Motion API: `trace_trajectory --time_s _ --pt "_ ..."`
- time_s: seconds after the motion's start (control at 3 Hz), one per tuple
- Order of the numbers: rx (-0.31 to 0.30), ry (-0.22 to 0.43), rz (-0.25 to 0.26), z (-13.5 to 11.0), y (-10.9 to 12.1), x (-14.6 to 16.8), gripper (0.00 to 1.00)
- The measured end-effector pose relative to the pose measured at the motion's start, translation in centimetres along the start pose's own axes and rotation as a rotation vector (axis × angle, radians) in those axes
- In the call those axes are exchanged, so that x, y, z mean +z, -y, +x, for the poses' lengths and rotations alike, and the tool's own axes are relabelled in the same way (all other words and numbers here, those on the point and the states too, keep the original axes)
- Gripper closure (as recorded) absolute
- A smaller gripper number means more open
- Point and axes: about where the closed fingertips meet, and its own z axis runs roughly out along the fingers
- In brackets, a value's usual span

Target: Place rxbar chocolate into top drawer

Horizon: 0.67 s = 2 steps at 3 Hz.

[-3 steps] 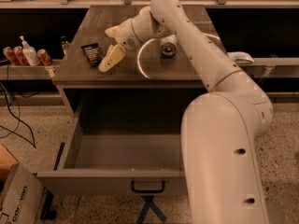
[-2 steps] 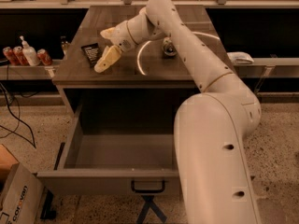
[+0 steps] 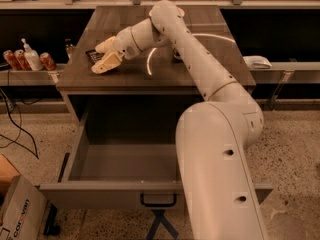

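Observation:
The rxbar chocolate (image 3: 94, 56) is a small black wrapper lying flat near the left edge of the wooden table top (image 3: 200, 69). My gripper (image 3: 101, 57) is right at it, open, with one pale finger (image 3: 106, 45) behind the bar and the other finger (image 3: 106, 64) in front, so most of the bar is covered. I cannot tell whether the fingers touch it. The top drawer (image 3: 125, 161) is pulled wide open below the table, grey inside and holding nothing, with its dark handle (image 3: 158, 200) at the front. My arm hides the drink can.
Red cans (image 3: 14, 59) and a white pump bottle (image 3: 32, 58) stand on a low shelf at the left. A cardboard box (image 3: 17, 214) sits on the floor at the bottom left, with cables (image 3: 15, 129) beside it. A white object (image 3: 256, 61) lies on the right shelf.
My gripper has moved left across the table top and now straddles the black bar. The bar and the drawer have not moved.

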Motion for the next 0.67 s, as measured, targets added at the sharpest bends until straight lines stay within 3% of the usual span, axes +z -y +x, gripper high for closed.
trace_trajectory --time_s 0.67 --pt "0.006 0.01 -0.012 0.19 0.01 0.3 0.88"
